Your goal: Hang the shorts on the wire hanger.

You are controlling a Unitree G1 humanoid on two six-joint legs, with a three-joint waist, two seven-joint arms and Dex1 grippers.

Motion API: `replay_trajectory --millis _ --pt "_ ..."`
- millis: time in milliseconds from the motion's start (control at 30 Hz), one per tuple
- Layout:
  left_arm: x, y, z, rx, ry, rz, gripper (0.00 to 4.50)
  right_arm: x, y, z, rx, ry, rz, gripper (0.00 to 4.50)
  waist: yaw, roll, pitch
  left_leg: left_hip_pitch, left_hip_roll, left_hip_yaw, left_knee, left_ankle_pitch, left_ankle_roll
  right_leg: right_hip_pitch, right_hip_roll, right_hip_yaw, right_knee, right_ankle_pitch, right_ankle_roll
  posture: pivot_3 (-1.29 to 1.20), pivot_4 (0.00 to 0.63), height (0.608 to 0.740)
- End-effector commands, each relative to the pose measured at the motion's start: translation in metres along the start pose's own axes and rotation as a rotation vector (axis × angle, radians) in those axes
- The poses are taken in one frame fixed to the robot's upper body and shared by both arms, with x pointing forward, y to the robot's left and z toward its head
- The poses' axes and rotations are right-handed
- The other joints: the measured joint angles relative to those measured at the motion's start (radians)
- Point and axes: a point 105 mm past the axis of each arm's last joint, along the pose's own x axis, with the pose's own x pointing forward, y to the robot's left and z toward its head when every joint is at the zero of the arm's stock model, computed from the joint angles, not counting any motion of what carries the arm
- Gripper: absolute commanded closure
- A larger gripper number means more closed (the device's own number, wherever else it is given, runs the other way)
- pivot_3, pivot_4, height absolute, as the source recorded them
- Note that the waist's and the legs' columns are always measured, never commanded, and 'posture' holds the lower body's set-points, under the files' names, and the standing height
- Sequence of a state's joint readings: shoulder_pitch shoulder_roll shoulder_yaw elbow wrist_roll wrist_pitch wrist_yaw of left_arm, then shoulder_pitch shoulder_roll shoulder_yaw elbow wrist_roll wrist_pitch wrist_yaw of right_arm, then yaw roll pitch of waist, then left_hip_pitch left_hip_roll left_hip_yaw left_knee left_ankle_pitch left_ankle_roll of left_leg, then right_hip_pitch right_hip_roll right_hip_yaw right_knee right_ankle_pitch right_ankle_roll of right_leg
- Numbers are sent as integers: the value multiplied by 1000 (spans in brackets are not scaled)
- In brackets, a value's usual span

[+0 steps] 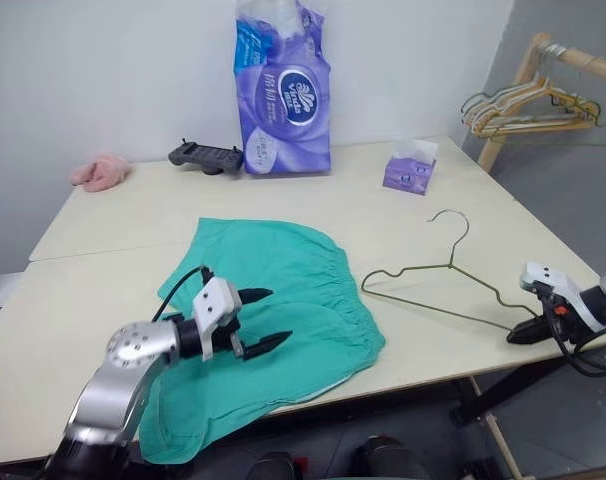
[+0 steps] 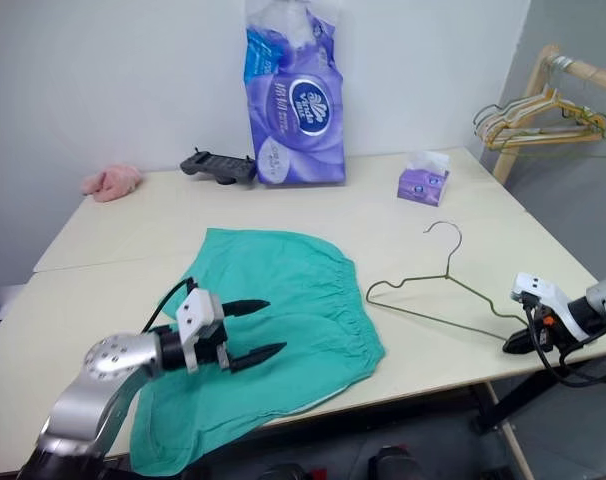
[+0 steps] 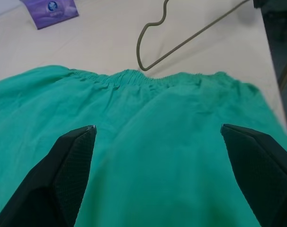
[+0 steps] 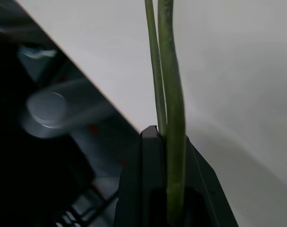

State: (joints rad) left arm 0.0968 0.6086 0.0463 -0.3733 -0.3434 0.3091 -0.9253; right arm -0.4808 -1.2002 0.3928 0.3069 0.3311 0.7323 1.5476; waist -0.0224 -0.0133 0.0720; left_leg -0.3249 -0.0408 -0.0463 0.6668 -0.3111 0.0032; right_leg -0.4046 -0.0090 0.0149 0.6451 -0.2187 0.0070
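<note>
At the near edge of the pale matte table (image 1: 113, 270), nearly flat teal-green fabric shorts (image 1: 283, 310) lie under the spread left gripper (image 1: 265, 320); at three o'clock, the right gripper (image 1: 518, 333) pinches the thin olive-grey wire hanger (image 1: 438, 285)

The left arm reaches in from the lower left, elbow bent, and its left gripper (image 1: 255, 320) points forward and to the right with jaws spread wide and empty. The right gripper (image 1: 523, 333) comes in from the right edge, jaws pinched on the wire hanger (image 1: 433, 285).
</note>
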Motion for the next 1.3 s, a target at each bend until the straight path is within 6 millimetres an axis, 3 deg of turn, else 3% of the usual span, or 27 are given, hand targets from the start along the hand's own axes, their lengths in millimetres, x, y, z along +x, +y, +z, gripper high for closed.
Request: replay_trajectory --millis 33,233,500,733,1033,1300 --pt "2 -3 13 24 -44 49 22 4 19 9 84 -48 144 4500 5 0 1 0 0 0 0 0 0 0 0 0 0 0 0 15 53 740" --pt "3 -1 17 46 -59 88 22 14 15 7 167 -45 158 4500 19 -2 2 -1 0 0 0 0 0 -1 1 0 0 0 0 52 52 740" --pt "-1 1 16 55 -50 96 22 2 -7 -10 239 -47 77 4500 32 -1 4 -2 0 0 0 0 0 -1 1 -1 -1 0 0 71 50 740" --pt "-3 0 17 71 -37 82 22 6 -3 -18 245 -24 109 4500 32 1 5 -3 0 0 0 0 0 -1 1 0 0 0 0 74 51 740" --pt "-4 10 20 107 -28 93 22 33 46 3 208 6 335 4500 33 1 8 -3 0 -1 -1 0 0 -1 2 -1 0 0 0 88 57 740" --pt "-5 5 14 105 -15 87 22 24 43 28 208 -68 327 4500 37 -1 17 -3 0 -1 -1 0 0 -2 1 -1 -1 0 0 100 63 740"
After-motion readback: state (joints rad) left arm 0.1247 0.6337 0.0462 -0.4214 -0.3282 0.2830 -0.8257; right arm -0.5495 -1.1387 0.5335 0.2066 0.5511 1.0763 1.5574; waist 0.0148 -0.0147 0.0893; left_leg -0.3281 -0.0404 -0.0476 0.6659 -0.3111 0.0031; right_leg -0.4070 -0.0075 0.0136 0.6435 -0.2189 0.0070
